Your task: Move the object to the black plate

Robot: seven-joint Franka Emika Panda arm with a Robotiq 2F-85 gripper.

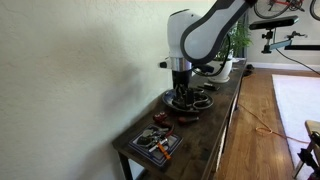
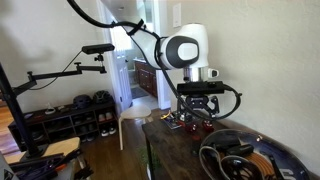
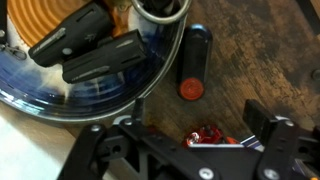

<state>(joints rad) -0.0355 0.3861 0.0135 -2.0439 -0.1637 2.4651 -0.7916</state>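
Start at the left of an exterior view: the rectangular tray (image 1: 155, 143) sits at the near end of the counter (image 1: 225, 112) with a few small items on it. Next along, your claw (image 1: 181, 97) hangs low at the black plate (image 1: 203, 104), and a potted plant (image 1: 238, 45) stands at the far end.

From the opposite end, the black plate (image 2: 262, 140) lies in the foreground with the claw (image 2: 198, 120) just past it.

In the wrist view the black plate (image 3: 90, 98) fills the upper left. It has an orange ribbed centre (image 3: 45, 20) and carries black pieces (image 3: 100, 55). Just right of its rim, a black cylinder with a red end (image 3: 192, 65) lies on the bare wood; you cannot tell whether it touches the rim. Below that, a small red object (image 3: 208, 135) shows between the fingers (image 3: 268, 130) of your claw (image 3: 190, 152). The fingers are spread wide to either side, released rather than clenched. The red object is off the plate, over the counter, and the view does not show whether it rests on the wood.
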